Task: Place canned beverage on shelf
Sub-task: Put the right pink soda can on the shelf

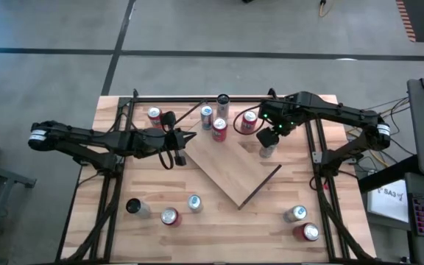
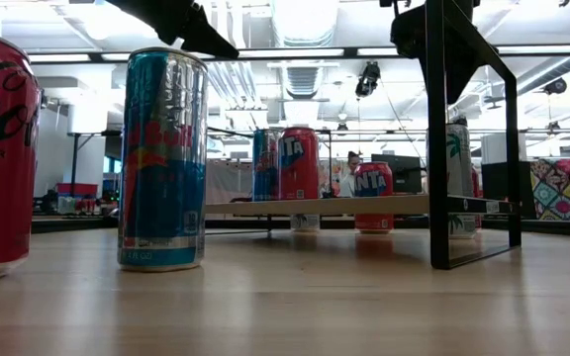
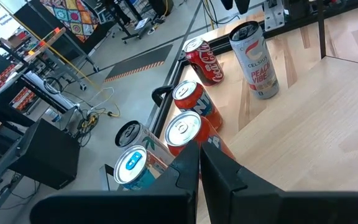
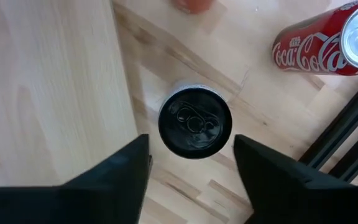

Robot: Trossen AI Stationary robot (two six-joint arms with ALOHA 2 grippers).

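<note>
Cans (image 1: 219, 130) are already stood on the shelf (image 1: 230, 165); many are left on the table (image 1: 219, 228). A black-topped can (image 4: 194, 122) is framed, ungripped, by the open right gripper (image 4: 191, 155) beside the shelf; the left gripper (image 3: 199, 163) is shut on nothing.

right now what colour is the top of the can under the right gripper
Black, on the can between the open right gripper fingers; clearest in the right wrist view.

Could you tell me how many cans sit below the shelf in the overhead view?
5: dark can, red can, blue can at lower left; silver can, second red can at lower right. None seems hidden.
</note>
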